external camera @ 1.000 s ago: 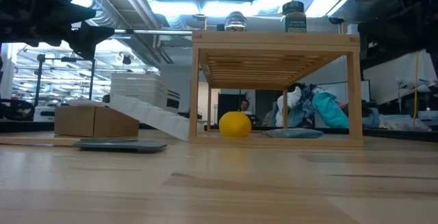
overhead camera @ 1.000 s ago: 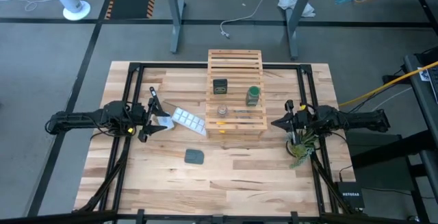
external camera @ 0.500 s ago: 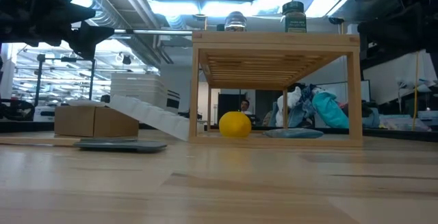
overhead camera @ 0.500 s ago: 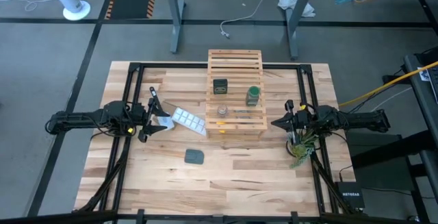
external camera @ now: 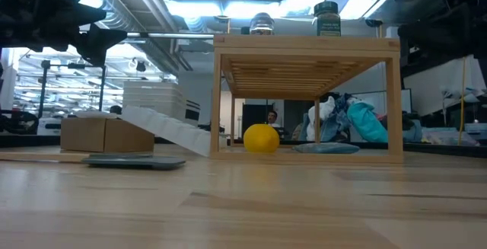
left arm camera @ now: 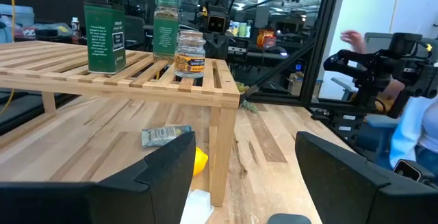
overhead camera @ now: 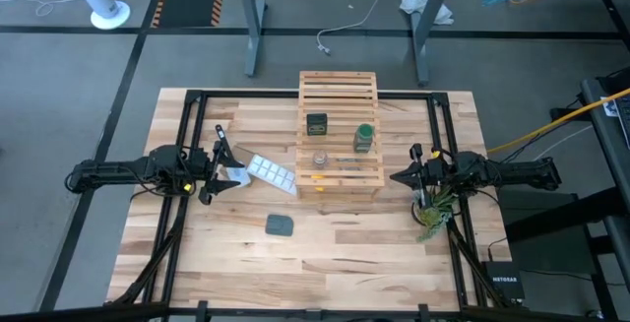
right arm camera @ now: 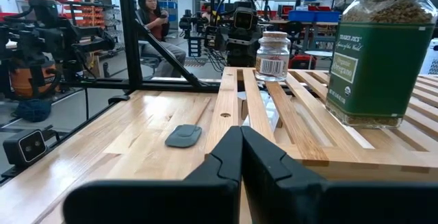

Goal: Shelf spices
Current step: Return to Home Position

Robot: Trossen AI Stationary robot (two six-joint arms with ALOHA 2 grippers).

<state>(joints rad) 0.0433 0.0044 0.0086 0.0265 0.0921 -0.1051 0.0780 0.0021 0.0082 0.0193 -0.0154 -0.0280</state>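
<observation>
The light wooden slatted shelf [overhead camera: 340, 135] stands mid-table. All three jars stand on their bases on its top slats: the dark boxy one [overhead camera: 316, 123], the green one [overhead camera: 364, 137] and the tiny clear one [overhead camera: 320, 159]. The left wrist view shows the dark jar [left arm camera: 104, 35], the green jar [left arm camera: 166, 27] and the clear jar [left arm camera: 189, 53]. My left gripper [overhead camera: 219, 169] hovers open to the left of the shelf. My right gripper [overhead camera: 397, 177] is shut just right of the shelf, close to the green jar [right arm camera: 380, 53].
A white ice-cube tray [overhead camera: 269, 172] leans by the shelf's left side. A flat dark pad [overhead camera: 280, 225] lies in front of the shelf. A yellow ball [external camera: 261, 138] and a small packet [left arm camera: 164, 135] sit under it. A green plant-like bundle [overhead camera: 431, 214] lies beneath the right arm.
</observation>
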